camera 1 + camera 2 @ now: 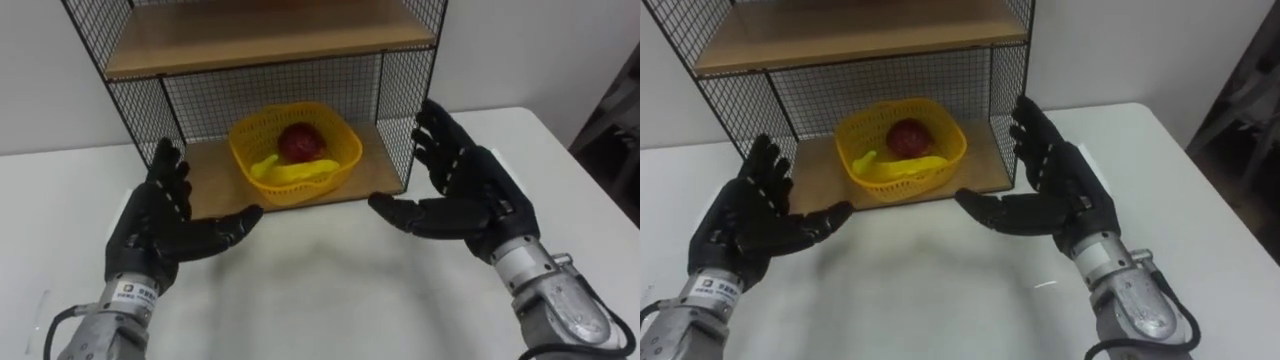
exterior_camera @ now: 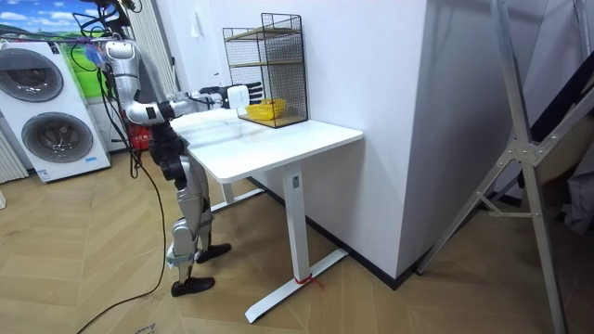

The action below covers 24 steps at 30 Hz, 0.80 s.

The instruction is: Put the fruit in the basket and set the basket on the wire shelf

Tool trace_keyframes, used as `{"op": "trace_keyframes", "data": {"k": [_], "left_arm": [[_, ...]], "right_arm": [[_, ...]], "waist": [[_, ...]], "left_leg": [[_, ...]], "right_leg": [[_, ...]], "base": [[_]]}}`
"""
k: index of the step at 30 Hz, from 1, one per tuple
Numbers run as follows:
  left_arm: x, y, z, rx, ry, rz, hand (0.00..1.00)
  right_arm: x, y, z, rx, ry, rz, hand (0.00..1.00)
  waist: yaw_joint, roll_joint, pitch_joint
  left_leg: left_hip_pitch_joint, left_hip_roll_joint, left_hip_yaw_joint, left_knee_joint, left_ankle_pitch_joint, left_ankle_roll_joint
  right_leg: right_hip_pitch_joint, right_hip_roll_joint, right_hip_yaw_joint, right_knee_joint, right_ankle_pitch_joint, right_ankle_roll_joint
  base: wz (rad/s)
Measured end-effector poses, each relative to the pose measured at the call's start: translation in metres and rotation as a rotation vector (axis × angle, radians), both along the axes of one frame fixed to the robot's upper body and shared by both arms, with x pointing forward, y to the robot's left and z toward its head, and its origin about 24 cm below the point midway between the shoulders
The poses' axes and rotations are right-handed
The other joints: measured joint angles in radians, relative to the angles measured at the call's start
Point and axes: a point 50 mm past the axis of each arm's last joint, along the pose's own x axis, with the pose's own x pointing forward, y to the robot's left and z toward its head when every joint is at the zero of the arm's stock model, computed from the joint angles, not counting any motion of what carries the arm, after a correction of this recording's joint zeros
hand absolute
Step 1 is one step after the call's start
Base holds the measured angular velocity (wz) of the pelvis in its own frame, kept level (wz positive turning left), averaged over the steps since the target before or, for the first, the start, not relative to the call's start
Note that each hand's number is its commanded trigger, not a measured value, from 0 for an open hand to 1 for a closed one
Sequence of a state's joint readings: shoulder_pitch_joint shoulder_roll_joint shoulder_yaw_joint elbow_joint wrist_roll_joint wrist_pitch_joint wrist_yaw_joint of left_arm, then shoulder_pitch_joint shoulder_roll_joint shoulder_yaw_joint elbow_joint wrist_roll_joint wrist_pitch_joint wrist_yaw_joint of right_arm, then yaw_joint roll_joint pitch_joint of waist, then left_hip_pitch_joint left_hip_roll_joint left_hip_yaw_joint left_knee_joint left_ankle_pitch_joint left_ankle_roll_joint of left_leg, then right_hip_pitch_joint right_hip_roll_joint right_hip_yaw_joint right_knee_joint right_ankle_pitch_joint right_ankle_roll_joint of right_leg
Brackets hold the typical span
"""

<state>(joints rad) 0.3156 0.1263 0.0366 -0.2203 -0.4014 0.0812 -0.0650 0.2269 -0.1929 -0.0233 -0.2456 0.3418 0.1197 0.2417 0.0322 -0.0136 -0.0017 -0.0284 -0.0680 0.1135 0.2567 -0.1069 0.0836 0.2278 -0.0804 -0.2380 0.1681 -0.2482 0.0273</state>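
Observation:
A yellow mesh basket (image 1: 296, 150) stands on the lower wooden board of the wire shelf (image 1: 270, 40). Inside it lie a dark red fruit (image 1: 300, 141) and a yellow banana (image 1: 288, 172). My left hand (image 1: 160, 222) hovers open over the white table, in front of the shelf's left side, palm turned inward. My right hand (image 1: 462, 190) is open too, in front of the shelf's right corner, palm facing the left one. Both hands are apart from the basket. In the room view I stand at the table's end, arms stretched toward the shelf (image 2: 266, 70).
The white table (image 1: 330, 290) spreads in front of the shelf. A white wall rises behind it. In the room view, washing machines (image 2: 51, 111) stand behind me, and a metal frame (image 2: 529, 158) leans at the room view's right.

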Motion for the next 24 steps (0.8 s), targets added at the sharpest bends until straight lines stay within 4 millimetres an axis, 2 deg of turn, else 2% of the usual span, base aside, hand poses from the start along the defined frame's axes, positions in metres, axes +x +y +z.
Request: {"op": "trace_keyframes", "data": {"k": [4, 7, 11, 13, 18, 22, 24], "left_arm": [[-0.001, -0.001, 0.001, 0.005, -0.016, -0.026, 0.00], [-0.003, 0.001, 0.008, 0.063, -0.052, -0.033, 0.00], [-0.016, 0.013, 0.010, 0.103, -0.063, 0.014, 0.00], [-0.022, 0.025, 0.015, 0.152, -0.087, 0.061, 0.00], [-0.037, 0.054, 0.033, 0.249, -0.193, 0.280, 0.00], [-0.048, 0.068, 0.047, 0.324, -0.280, 0.514, 0.00], [-0.057, 0.080, 0.059, 0.400, -0.331, 0.656, 0.00]], "right_arm": [[-0.002, 0.000, 0.001, 0.002, -0.015, 0.015, 0.00], [-0.011, -0.004, 0.000, -0.001, -0.036, -0.003, 0.00], [-0.027, -0.017, -0.004, -0.050, -0.005, -0.082, 0.00], [-0.035, -0.027, -0.001, -0.079, -0.023, -0.133, 0.00], [-0.048, -0.053, 0.013, -0.155, -0.119, -0.335, 0.00], [-0.056, -0.059, 0.019, -0.164, -0.173, -0.463, 0.00], [-0.062, -0.067, 0.028, -0.218, -0.226, -0.563, 0.00]], "waist": [[0.003, 0.004, -0.0009], [0.002, 0.009, -0.0041], [0.001, 0.020, -0.0114], [-0.001, 0.018, -0.0097], [0.001, 0.018, -0.0050], [0.014, 0.019, -0.0050], [0.026, 0.020, -0.0046]], "left_leg": [[-0.003, 0.000, -0.003, 0.003, 0.000, 0.000], [-0.021, 0.000, -0.012, 0.010, 0.000, 0.000], [-0.027, -0.001, -0.012, 0.014, 0.000, 0.001], [-0.027, -0.001, -0.013, 0.012, 0.000, 0.001], [-0.029, -0.013, -0.030, 0.009, -0.004, -0.005], [-0.026, -0.015, -0.030, 0.004, 0.000, -0.001], [-0.030, -0.015, -0.031, 0.002, 0.000, -0.001]], "right_leg": [[-0.002, 0.001, 0.001, 0.000, -0.001, -0.001], [-0.015, 0.002, -0.004, 0.000, -0.002, -0.001], [-0.018, 0.001, -0.011, 0.001, -0.002, -0.001], [-0.017, 0.001, -0.016, 0.001, -0.002, -0.001], [-0.017, 0.001, -0.014, 0.001, -0.009, 0.002], [-0.017, 0.000, -0.012, 0.001, -0.009, 0.002], [-0.021, 0.000, -0.014, 0.000, -0.010, 0.002]], "base": [[0.00], [0.05], [0.01], [0.02], [0.05], [0.01], [0.00]]}}
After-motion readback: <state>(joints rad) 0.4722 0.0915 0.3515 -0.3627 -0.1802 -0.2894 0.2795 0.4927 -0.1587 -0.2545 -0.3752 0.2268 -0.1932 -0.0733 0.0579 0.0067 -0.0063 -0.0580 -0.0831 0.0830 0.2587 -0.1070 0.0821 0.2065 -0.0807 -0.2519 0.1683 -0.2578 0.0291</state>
